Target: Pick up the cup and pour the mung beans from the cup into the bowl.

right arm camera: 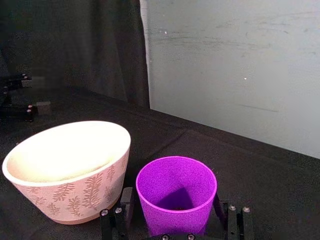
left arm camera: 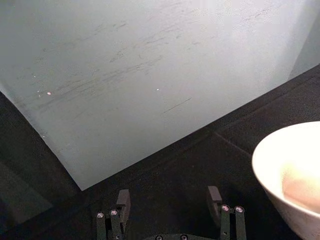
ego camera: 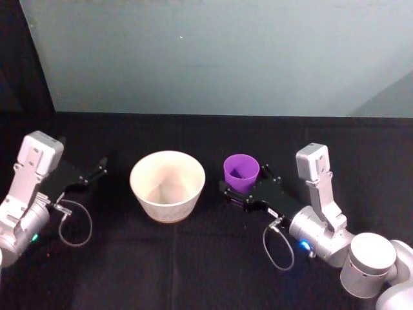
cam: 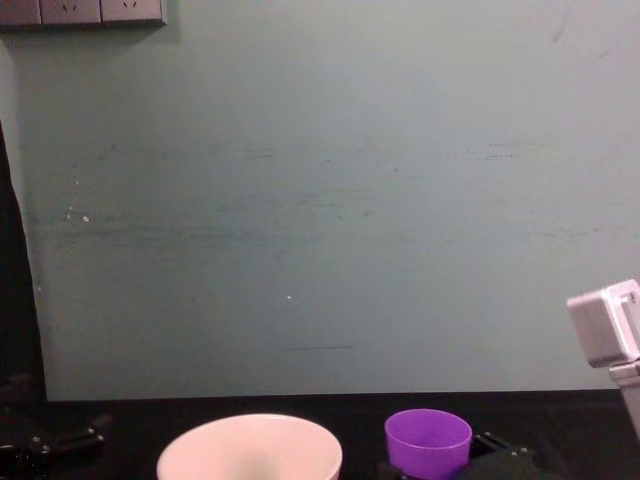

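A tapered, handleless cup (ego camera: 241,169) of bright purple plastic stands upright on the black desk (ego camera: 213,258), just beside and at 3 o'clock of a wide round bowl (ego camera: 168,185). The bowl is smooth and creamy inside, and its pinkish outer wall is printed with fern-like sprigs. The right gripper (ego camera: 245,182) reaches in from the cup's 5 o'clock. Its black fingers (right arm camera: 125,199) are spread wide to either side of the cup's lower wall; whether they touch it cannot be told. The left gripper (ego camera: 98,169) rests at the bowl's 9 o'clock, apart from it, its fingers (left arm camera: 123,200) spread and holding nothing.
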